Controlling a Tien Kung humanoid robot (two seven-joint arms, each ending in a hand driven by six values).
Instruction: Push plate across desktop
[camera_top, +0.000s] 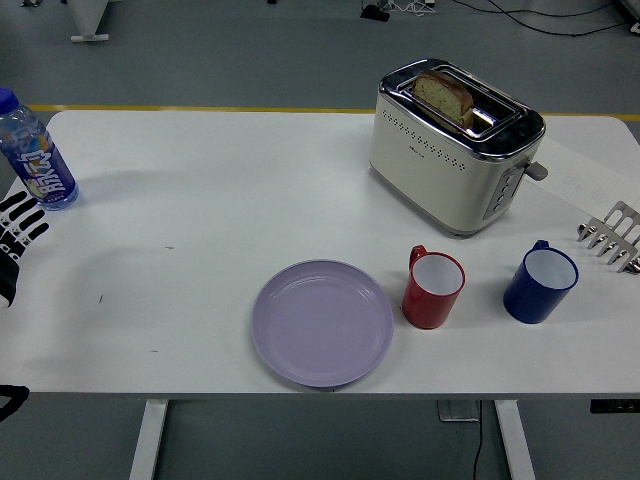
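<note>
While bottle label stays unreadable, plate untouched

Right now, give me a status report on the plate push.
Left hand open at table's left edge, right hand out of view. Purple plate untouched near front edge. Red mug close beside its right.

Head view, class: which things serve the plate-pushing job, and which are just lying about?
Job:
purple plate
left hand, at the table's left edge
white table

Lying about:
toaster holding bread
red mug
blue mug
water bottle
metal rack
</note>
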